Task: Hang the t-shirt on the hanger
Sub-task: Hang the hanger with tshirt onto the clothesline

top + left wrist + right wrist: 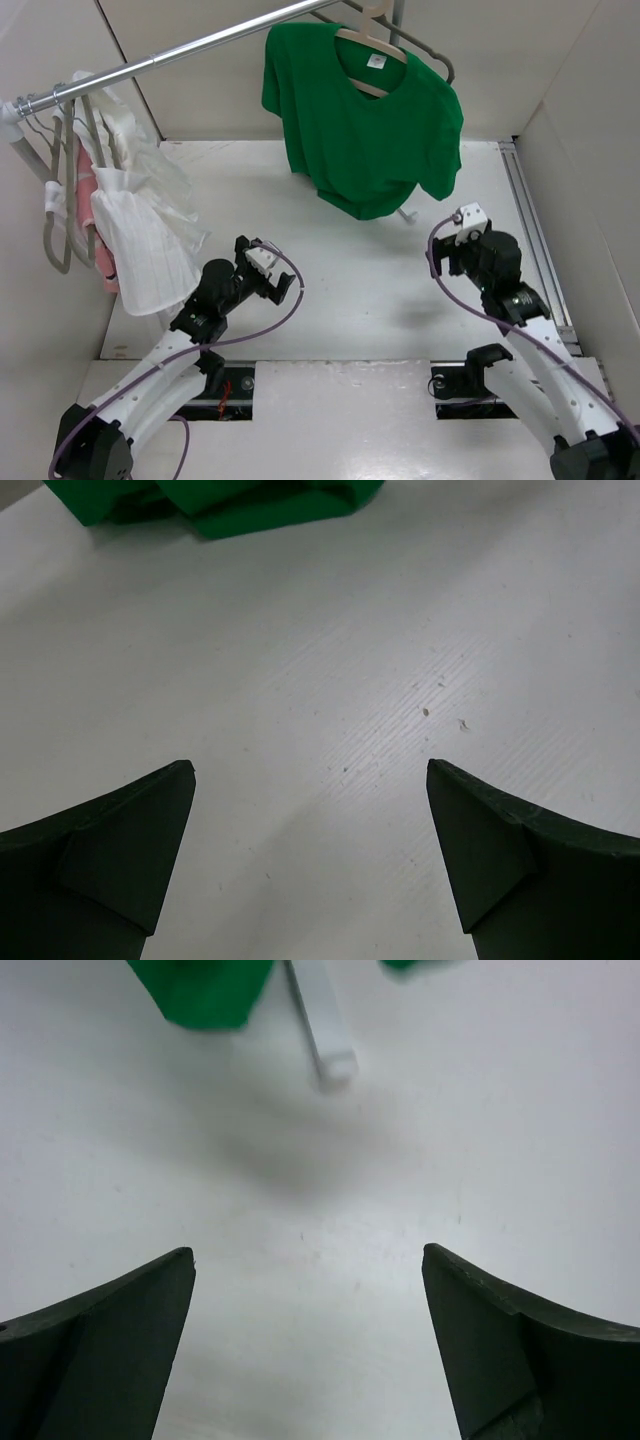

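The t-shirt (365,130) hangs draped on the hanger (372,45) up at the rail (200,45), so the task looks finished, with the left claw (310,860) and right claw (308,1340) both spread wide and empty over the desk (350,290).

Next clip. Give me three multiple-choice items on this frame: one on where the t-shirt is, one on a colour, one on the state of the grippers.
1. Where is the t-shirt?
A. Spread flat on the table
B. Hanging on the hanger from the rail
C. Folded on the table

2. What colour is that hanger?
A. Grey
B. Black
C. Beige

3. How do the left gripper and the right gripper stand?
A. Both open, holding nothing
B. Both shut on the t-shirt
C. One shut on the hanger

Answers:
1 B: the collar sits on the hanger, up at the rail.
2 C: cream plastic shows at the neck.
3 A: each wrist view shows jaws wide apart with only table between them.
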Tool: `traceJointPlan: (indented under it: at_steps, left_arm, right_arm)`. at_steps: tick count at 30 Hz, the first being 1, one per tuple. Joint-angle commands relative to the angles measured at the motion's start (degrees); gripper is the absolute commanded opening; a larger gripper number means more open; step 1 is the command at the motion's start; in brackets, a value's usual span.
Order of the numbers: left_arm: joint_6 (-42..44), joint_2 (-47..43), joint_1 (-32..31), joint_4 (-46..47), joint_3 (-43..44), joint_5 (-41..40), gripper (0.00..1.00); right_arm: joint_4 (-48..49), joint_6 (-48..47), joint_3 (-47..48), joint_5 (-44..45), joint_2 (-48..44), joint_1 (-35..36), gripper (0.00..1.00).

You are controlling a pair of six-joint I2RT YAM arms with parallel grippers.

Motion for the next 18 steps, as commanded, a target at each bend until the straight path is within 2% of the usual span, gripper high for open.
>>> traceJointPlan:
  at_steps: [1,4,7,18]
  left_arm:
    - [-0.16,-0.60,0.44,5.49,-0.80,0.18,1.00]
    - [0.55,-0.60,0.44,6.02,-0.81,-0.35,1.00]
    - [0.55,-1.13,0.96,6.02,-0.81,-0.35,1.00]
    - [1.07,-1.13,2.63,6.02,-0.81,0.18,1.00]
  right_arm:
    - [4.73,5.65,-6.79,4.52,-7.69,-1.75,1.00]
    - [5.44,9.16,-11.81,11.45,-11.49,-2.28,1.00]
    - [4.83,11.90,-12.54,14.89,-12.12,-2.99,1.00]
    - [5.35,12.60,-9.64,13.67,-6.67,-3.52,1.00]
